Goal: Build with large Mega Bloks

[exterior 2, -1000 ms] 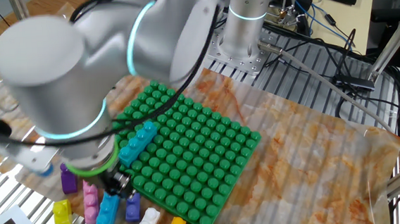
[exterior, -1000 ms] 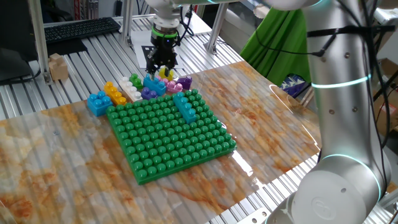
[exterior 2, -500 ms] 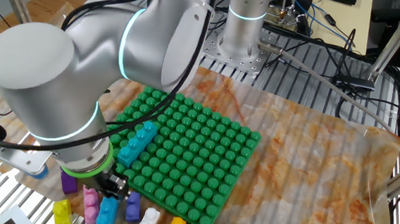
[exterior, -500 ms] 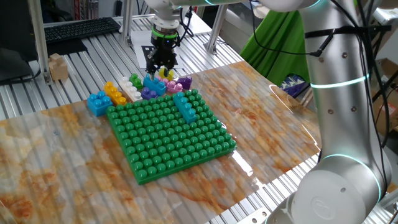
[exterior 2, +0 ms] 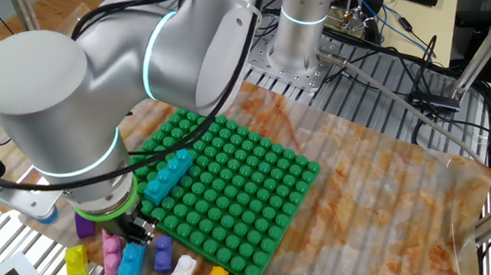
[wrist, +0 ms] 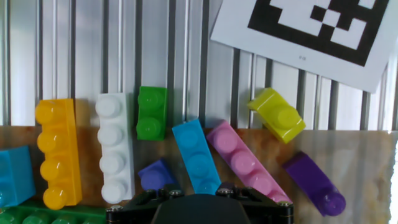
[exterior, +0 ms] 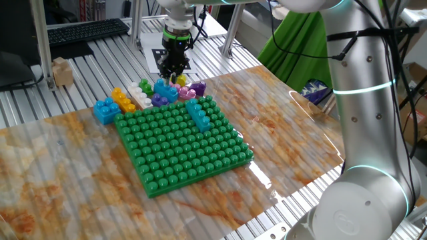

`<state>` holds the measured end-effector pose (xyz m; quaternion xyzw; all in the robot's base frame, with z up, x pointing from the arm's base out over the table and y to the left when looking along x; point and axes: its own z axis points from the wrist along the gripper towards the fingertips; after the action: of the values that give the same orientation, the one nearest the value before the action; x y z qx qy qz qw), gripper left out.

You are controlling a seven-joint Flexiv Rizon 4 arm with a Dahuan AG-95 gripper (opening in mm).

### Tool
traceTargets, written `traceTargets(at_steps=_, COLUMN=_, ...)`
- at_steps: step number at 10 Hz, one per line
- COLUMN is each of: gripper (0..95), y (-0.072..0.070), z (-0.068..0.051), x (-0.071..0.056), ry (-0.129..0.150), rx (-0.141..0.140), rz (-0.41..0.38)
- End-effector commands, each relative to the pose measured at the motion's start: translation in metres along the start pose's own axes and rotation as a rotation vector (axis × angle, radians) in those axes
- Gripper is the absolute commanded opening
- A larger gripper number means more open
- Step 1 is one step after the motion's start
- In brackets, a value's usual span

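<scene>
While the gripper (exterior: 175,69) has been turned a little and drawn slightly upward over the last second, no brick has been moved, and whether its jaws are spread or closed cannot be told, since the fingers are hidden in the hand view. Directly beneath it the blue brick (wrist: 198,155) is seen lying loose between the small purple brick (wrist: 155,175) and the pink brick (wrist: 245,162), off the green baseplate (exterior: 180,143). A pick is judged not yet made, with only the teal brick (exterior: 198,113) so far seated on the baseplate
</scene>
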<state>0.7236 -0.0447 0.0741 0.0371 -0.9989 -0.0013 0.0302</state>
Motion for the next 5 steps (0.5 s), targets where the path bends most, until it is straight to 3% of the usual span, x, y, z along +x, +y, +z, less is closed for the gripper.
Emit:
traceTargets(at_steps=1, gripper=0.0, y=0.0005, z=-0.0012, x=0.0031, ry=0.031, rx=0.010, rz=0.018)
traceTargets(at_steps=5, gripper=0.0, y=0.0005, z=-0.0012, x=0.0031, ry=0.043, rx=0.000, rz=-0.005)
